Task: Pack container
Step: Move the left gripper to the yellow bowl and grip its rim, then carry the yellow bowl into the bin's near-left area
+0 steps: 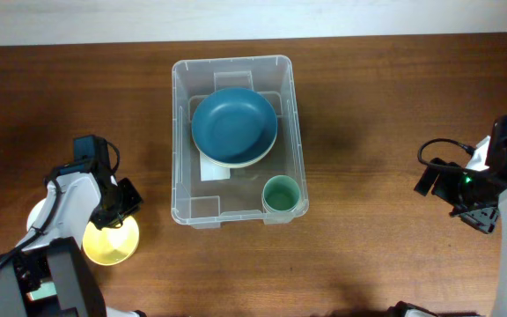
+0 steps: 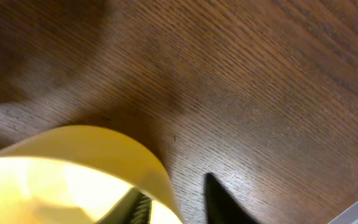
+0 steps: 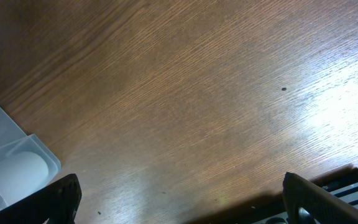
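Dark wood worktop (image 1: 394, 88) | large clear rectangular plastic container (image 1: 180, 132) at centre, part-filled | left gripper (image 2: 174, 193) at 8 o'clock straddles round yellow plastic bowl (image 1: 113, 248) rim; we cannot tell if clamped | right gripper (image 3: 188, 199) at 3 o'clock spread wide, empty | risk, we judge: thin-rim pinch slips on lifting, bowl tips or drops

The brown wooden table (image 1: 385, 106) carries the clear container (image 1: 180, 141) in the centre of the overhead frame. 1 yellow bowl (image 1: 111, 248) sits at the lower left, with 1 white round thing (image 1: 33, 214), partly hidden, beside it.
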